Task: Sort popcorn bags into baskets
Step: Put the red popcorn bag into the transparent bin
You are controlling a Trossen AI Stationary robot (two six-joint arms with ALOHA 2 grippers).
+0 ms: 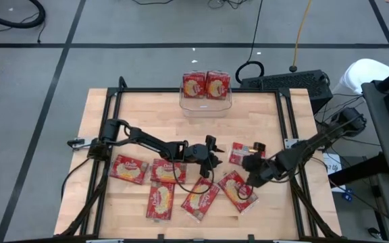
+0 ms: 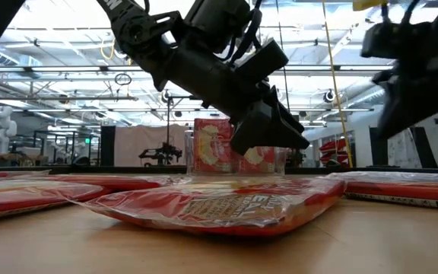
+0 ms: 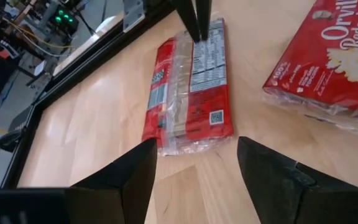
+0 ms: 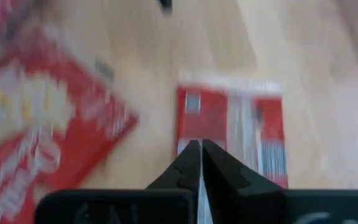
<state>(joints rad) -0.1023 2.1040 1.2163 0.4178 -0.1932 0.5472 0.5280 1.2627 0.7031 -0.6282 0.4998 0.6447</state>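
Observation:
Two red popcorn bags [image 1: 206,86] stand upright in the clear bin [image 1: 206,104] at the table's far edge. Several more lie flat on the near half of the table [image 1: 161,200]. One bag [image 3: 191,87] lies back up, white label showing, between my grippers; it also shows in the high view [image 1: 238,154]. My left gripper [image 3: 197,180] is open and empty, slanting down toward the table, its fingers just short of this bag's near end. My right gripper [image 4: 199,155] is shut, pointing down at the bag's other end [image 3: 204,37]. My right gripper's shut fingertips [image 3: 199,31] stand over the back-up bag's short end, the one farthest from my left gripper, coming from above. They do not touch it.
A front-up bag [image 3: 334,56] lies close beside the back-up one. A black metal frame [image 1: 286,115] runs along the table's edges. Bare wood lies between the flat bags and the bin [image 1: 194,128]. Cables and a dark box [image 1: 289,82] sit beyond the far right corner.

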